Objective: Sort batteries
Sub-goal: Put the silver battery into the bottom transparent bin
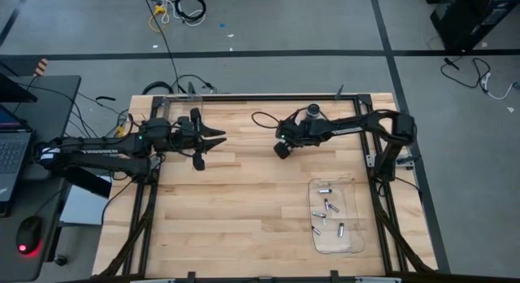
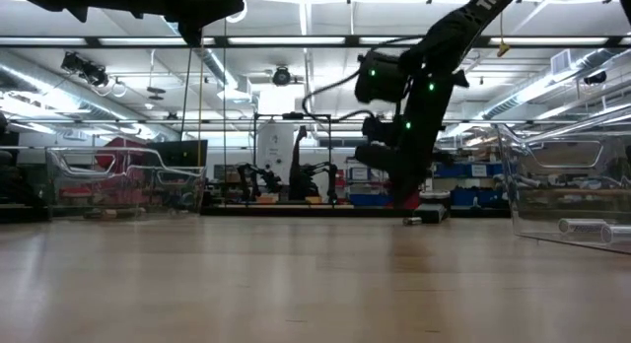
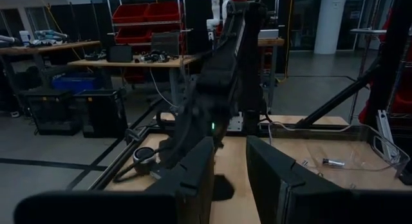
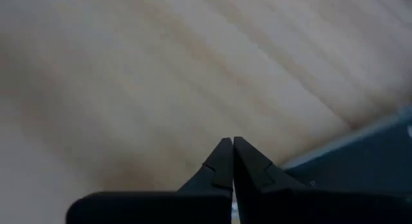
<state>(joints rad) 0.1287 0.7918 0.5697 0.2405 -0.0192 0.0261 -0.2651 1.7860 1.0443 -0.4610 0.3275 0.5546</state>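
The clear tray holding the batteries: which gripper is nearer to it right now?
Right. The right gripper hangs over the bare table just beyond the clear tray; the left gripper is far across the table.

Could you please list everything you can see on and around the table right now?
batteries: about seven, silvery-grey, lying in the clear tray
clear tray: one, see-through, on the table's right side near the front
clear bin: one, see-through, at the table's back left corner
table: one, light wood with a black frame
laptop: one, dark, on a desk left of the table
mouse: one, black with a red light, beside the laptop
left gripper: one, black, open, empty, above the table's back left
right gripper: one, black, shut, empty, above the table's back middle
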